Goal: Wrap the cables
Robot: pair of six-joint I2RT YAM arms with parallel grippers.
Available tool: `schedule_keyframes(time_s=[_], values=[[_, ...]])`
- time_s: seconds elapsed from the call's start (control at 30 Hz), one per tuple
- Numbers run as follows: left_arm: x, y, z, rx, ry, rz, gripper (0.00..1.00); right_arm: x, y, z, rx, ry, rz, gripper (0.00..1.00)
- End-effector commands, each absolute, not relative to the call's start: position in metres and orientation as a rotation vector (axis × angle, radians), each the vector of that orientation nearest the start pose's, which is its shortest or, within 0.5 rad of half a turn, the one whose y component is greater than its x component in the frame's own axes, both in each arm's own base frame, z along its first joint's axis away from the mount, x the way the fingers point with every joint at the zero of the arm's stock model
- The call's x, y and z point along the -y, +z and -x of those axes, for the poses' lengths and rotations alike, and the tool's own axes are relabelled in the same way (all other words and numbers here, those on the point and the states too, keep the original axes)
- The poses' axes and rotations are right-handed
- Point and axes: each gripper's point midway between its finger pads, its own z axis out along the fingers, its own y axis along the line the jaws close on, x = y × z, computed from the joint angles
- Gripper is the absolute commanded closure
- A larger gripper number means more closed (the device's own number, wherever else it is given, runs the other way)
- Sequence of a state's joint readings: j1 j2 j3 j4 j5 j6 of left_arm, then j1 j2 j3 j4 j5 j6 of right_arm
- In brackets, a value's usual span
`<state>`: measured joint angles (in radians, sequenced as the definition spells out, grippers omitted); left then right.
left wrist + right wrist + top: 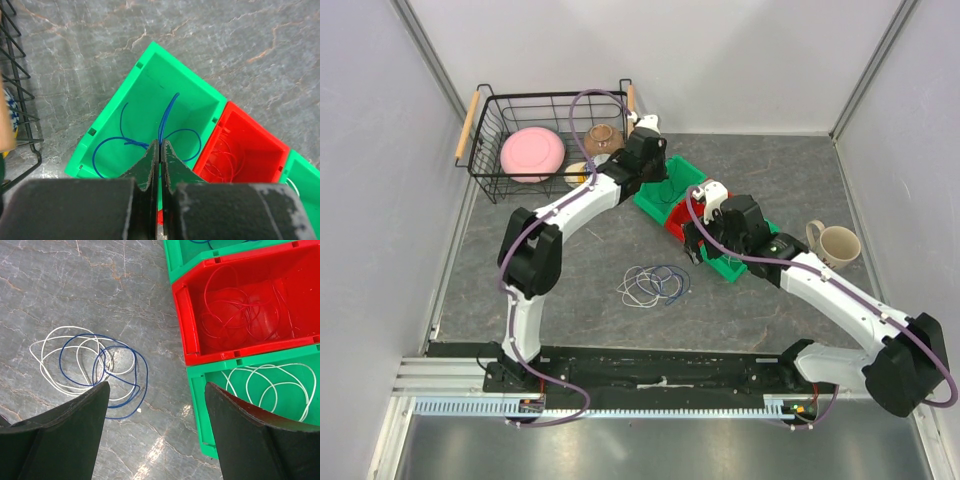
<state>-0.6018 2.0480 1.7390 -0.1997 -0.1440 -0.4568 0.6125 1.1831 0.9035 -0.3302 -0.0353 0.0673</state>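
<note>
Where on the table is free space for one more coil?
Bare table lies far right, beyond the bins and behind the mug. Another patch lies between the loose cables and the right arm. It is crowded at the bins, where the left gripper and right gripper hang, and by the basket.

From above, the arms [585, 205] cover part of the bins [692, 178], but some cable inside shows. At the left wrist, the left claw [159, 145], pinched on the blue cable [169, 111], hides its near loops; the basket [22, 100] runs off the edge.
</note>
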Motion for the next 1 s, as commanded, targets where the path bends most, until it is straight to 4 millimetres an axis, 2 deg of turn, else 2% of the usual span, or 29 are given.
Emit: schedule_keyframes(time_s=[0.0, 0.13, 0.23, 0.27, 0.3, 0.33, 0.43, 0.47, 0.53, 0.57, 0.6, 0.63, 0.67, 0.7, 0.77, 0.8, 0.83, 0.87, 0.9, 0.93, 0.97], values=[[0.342, 0.157, -0.503, -2.116, -0.486, -0.092, 0.98, -0.215, 0.173, -0.287, -2.113, 0.454, 0.592, 0.15], [0.348, 0.145, -0.502, -2.139, -0.504, -0.101, 0.98, -0.213, 0.174, -0.288, -2.109, 0.440, 0.584, 0.15], [0.349, 0.144, -0.503, -2.146, -0.505, -0.102, 0.82, -0.214, 0.174, -0.288, -2.108, 0.446, 0.596, 0.13], [0.351, 0.145, -0.502, -2.146, -0.516, -0.108, 0.71, -0.214, 0.174, -0.288, -2.106, 0.445, 0.602, 0.13], [0.353, 0.149, -0.500, -2.144, -0.535, -0.120, 0.64, -0.214, 0.172, -0.287, -2.109, 0.447, 0.605, 0.13], [0.354, 0.160, -0.498, -2.124, -0.550, -0.126, 0.52, -0.216, 0.172, -0.285, -2.106, 0.459, 0.618, 0.13], [0.356, 0.179, -0.490, -2.096, -0.574, -0.157, 0.42, -0.220, 0.173, -0.282, -2.103, 0.488, 0.640, 0.13], [0.355, 0.195, -0.486, -2.069, -0.589, -0.163, 0.40, -0.223, 0.173, -0.280, -2.101, 0.509, 0.654, 0.13], [0.355, 0.206, -0.477, -2.053, -0.602, -0.184, 0.27, -0.224, 0.172, -0.279, -2.103, 0.521, 0.664, 0.12], [0.353, 0.220, -0.472, -2.033, -0.613, -0.184, 0.26, -0.225, 0.172, -0.278, -2.106, 0.525, 0.666, 0.12], [0.354, 0.226, -0.467, -2.026, -0.625, -0.189, 0.26, -0.226, 0.172, -0.278, -2.103, 0.530, 0.670, 0.12], [0.351, 0.224, -0.462, -2.040, -0.626, -0.188, 0.26, -0.226, 0.171, -0.277, -2.107, 0.536, 0.671, 0.13], [0.348, 0.228, -0.458, -2.040, -0.630, -0.181, 0.26, -0.228, 0.171, -0.276, -2.107, 0.544, 0.678, 0.13], [0.342, 0.241, -0.451, -2.028, -0.636, -0.173, 0.25, -0.230, 0.170, -0.274, -2.111, 0.562, 0.687, 0.14], [0.331, 0.242, -0.438, -2.047, -0.622, -0.163, 0.22, -0.233, 0.163, -0.272, -2.138, 0.575, 0.692, 0.14], [0.320, 0.259, -0.427, -2.031, -0.616, -0.152, 0.21, -0.233, 0.155, -0.270, -2.168, 0.580, 0.688, 0.14], [0.310, 0.248, -0.417, -2.058, -0.592, -0.148, 0.20, -0.234, 0.150, -0.269, -2.184, 0.585, 0.683, 0.14], [0.301, 0.246, -0.411, -2.062, -0.567, -0.130, 0.18, -0.235, 0.145, -0.267, -2.205, 0.592, 0.674, 0.15], [0.288, 0.265, -0.398, -2.028, -0.575, -0.104, 0.15, -0.235, 0.133, -0.263, -2.243, 0.606, 0.672, 0.16], [0.276, 0.240, -0.385, -2.080, -0.541, -0.098, 0.11, -0.236, 0.127, -0.260, -2.264, 0.609, 0.670, 0.16], [0.267, 0.238, -0.376, -2.083, -0.530, -0.080, 0.09, -0.240, 0.123, -0.258, -2.270, 0.613, 0.683, 0.16]])
